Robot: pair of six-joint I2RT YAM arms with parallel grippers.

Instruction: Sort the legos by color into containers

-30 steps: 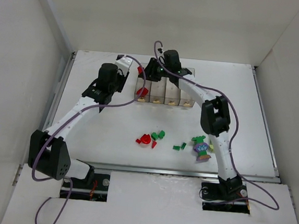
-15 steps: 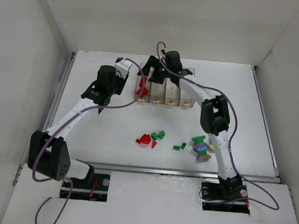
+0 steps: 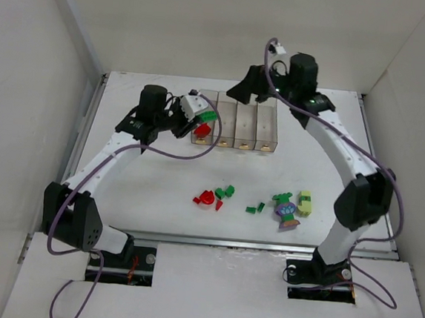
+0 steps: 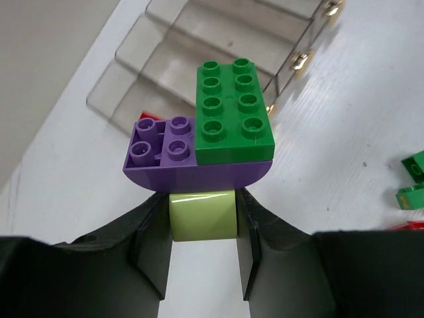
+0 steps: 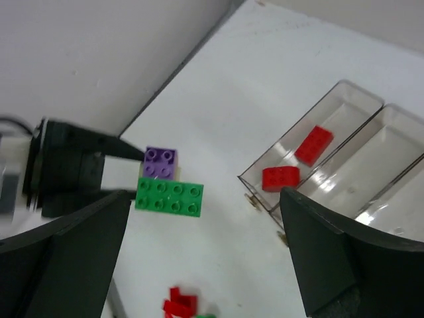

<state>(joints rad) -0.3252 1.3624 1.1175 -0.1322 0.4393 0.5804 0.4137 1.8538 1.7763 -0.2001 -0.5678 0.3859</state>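
From above, you see the left gripper near the left end of the containers. It is clamped on a clump of legos. Two red bricks lie in the leftmost bin. The right gripper hangs over the far side of the row. The loose legos lie on the table, well apart from the bins and nearer to the arm bases. They are red and green pieces, one mixed purple piece and one lime brick.

In the left wrist view, the two fingers press a lime-yellow brick from both sides. A purple brick sits on it, and a green brick lies on the purple one. The containers are behind them.

In the right wrist view, the jaws of the right gripper stand wide apart and you find nothing between them. Below, the left gripper holds the clump beside the bin with the red bricks, not touching it.
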